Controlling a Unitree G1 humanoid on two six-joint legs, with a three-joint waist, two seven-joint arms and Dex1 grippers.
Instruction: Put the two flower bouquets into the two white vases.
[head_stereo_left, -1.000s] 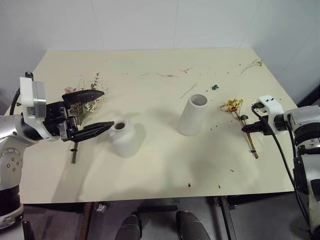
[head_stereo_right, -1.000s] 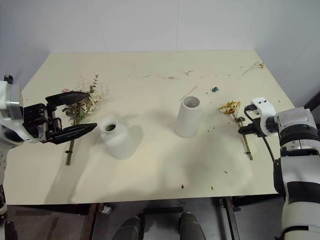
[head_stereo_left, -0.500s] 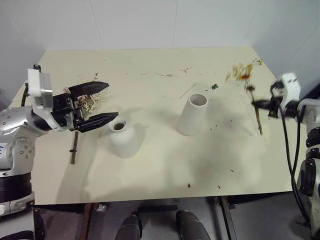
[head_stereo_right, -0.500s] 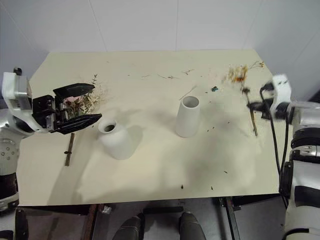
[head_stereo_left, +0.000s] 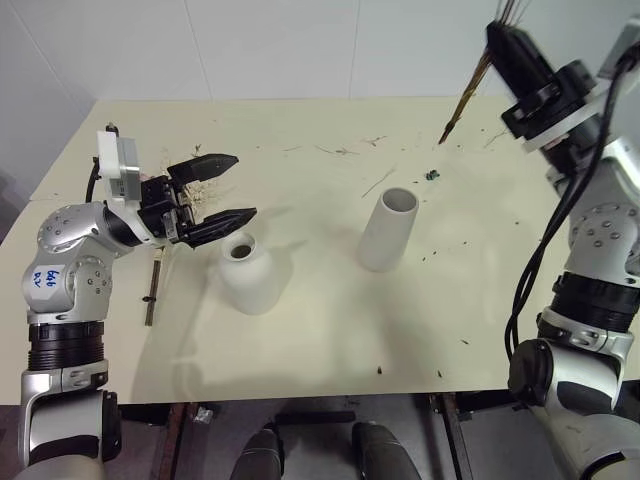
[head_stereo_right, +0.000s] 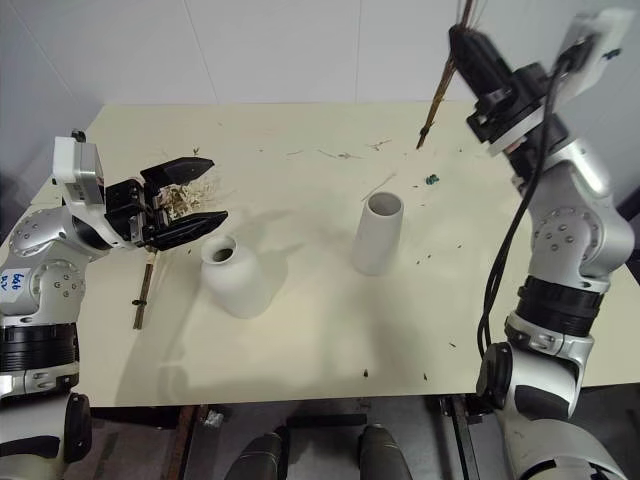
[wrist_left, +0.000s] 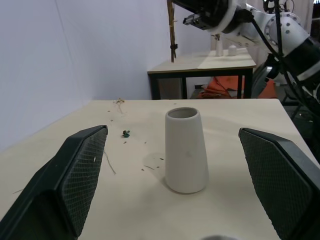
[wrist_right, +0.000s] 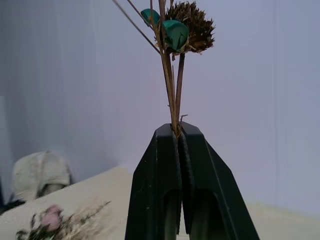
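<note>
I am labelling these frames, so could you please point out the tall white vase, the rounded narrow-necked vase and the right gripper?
tall white vase (head_stereo_left: 385, 232), left eye view, middle of its side wall.
rounded narrow-necked vase (head_stereo_left: 250, 283), left eye view, its rounded body.
right gripper (wrist_right: 178, 132), right wrist view, fingertips shut on the brown stems.

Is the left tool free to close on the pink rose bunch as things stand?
Not yet. The left tool is open and empty, with the pink rose bunch lying on the table well below its fingers; the round vase sits beside, not between.
</note>
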